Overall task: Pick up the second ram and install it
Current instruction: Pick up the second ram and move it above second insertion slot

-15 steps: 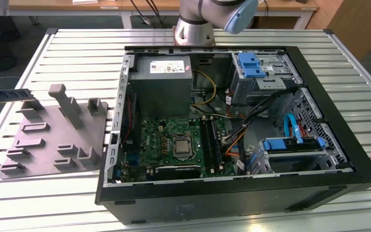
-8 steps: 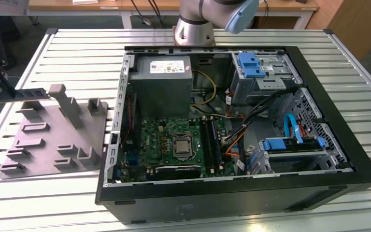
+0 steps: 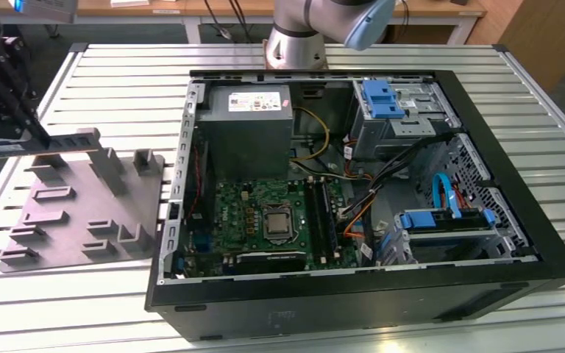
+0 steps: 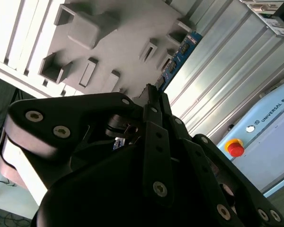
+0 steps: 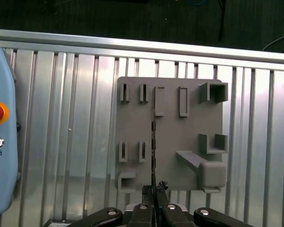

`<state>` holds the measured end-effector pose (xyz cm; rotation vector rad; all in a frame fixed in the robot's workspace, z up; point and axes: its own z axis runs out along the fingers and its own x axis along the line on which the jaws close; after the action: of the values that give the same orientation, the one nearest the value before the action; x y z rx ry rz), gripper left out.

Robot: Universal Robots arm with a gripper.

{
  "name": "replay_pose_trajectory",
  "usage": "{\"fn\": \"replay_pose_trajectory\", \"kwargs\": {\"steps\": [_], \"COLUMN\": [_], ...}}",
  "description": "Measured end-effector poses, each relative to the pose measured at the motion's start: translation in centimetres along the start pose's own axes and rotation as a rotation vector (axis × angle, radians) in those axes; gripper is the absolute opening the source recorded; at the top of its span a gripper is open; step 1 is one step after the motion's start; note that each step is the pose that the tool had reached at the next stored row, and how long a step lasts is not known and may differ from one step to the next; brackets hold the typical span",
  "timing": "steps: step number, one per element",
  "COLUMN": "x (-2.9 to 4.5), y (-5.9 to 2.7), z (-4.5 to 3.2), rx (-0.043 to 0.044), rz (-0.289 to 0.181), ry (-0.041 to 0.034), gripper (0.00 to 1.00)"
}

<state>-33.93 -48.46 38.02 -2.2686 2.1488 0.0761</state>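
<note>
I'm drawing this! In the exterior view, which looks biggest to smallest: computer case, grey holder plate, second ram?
1. computer case
2. grey holder plate
3. second ram, thin and clearly the smallest

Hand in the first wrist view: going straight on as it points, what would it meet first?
Probably the grey holder plate, with the memory stick in the hand touching first; depth is unclear.
</note>
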Motion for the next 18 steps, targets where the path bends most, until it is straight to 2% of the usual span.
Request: {"fn": "replay_pose_trajectory", "kwargs": {"steps": [18], "x": [0.22], "y": [-4.71], "z": [-0.11], "rx": [0.0001], "rz": [0.000], "ry": [-0.0001], "gripper": [0.14]}}
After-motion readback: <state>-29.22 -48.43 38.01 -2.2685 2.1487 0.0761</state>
